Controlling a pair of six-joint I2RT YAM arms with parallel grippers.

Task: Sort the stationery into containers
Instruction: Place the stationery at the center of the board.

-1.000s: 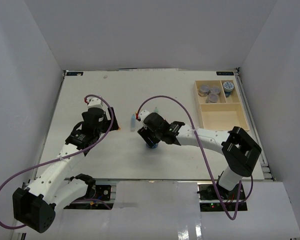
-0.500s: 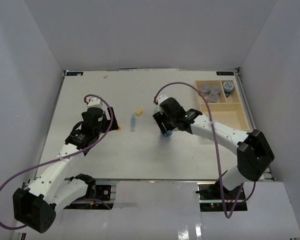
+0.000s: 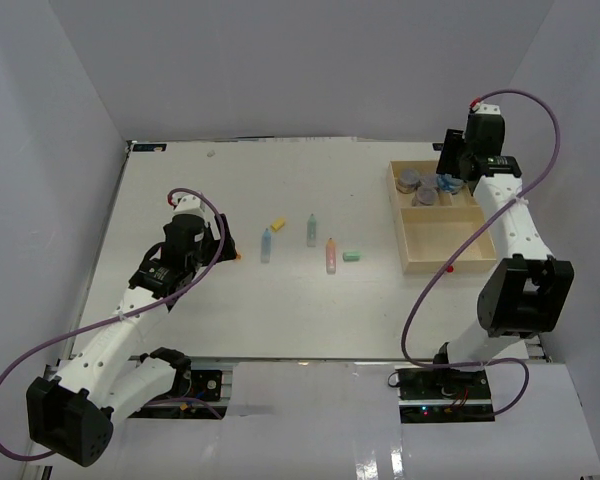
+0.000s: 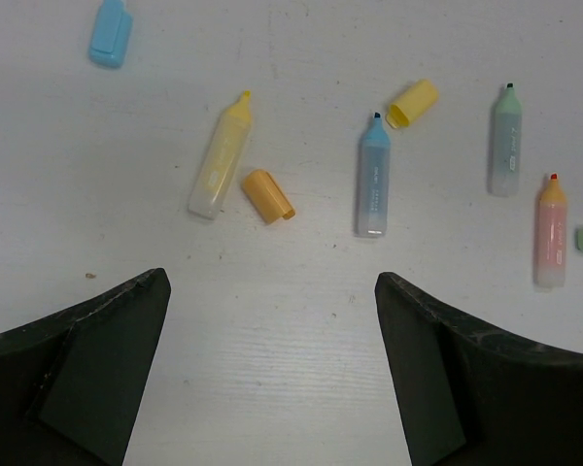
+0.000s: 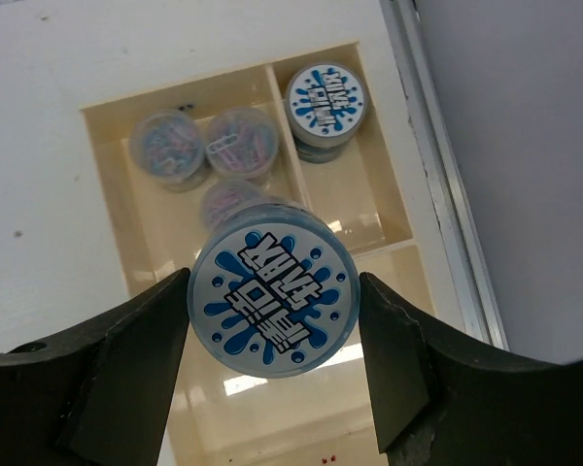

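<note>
While gripping a blue-and-white tub (image 5: 273, 299) over the tray (image 5: 112, 209) at two o'clock, leaves markers (image 3: 330, 254) unsorted, left pincer (image 4: 272, 320) wide open.

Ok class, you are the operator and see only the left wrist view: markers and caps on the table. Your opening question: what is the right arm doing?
Observer: The right gripper holds a blue-and-white tub above the wooden tray.
Operator: Anything in the tray already?
Observer: A matching tub sits in its far right corner compartment.
Operator: And beside that?
Observer: Three grey tubs share the neighbouring compartment.
</note>
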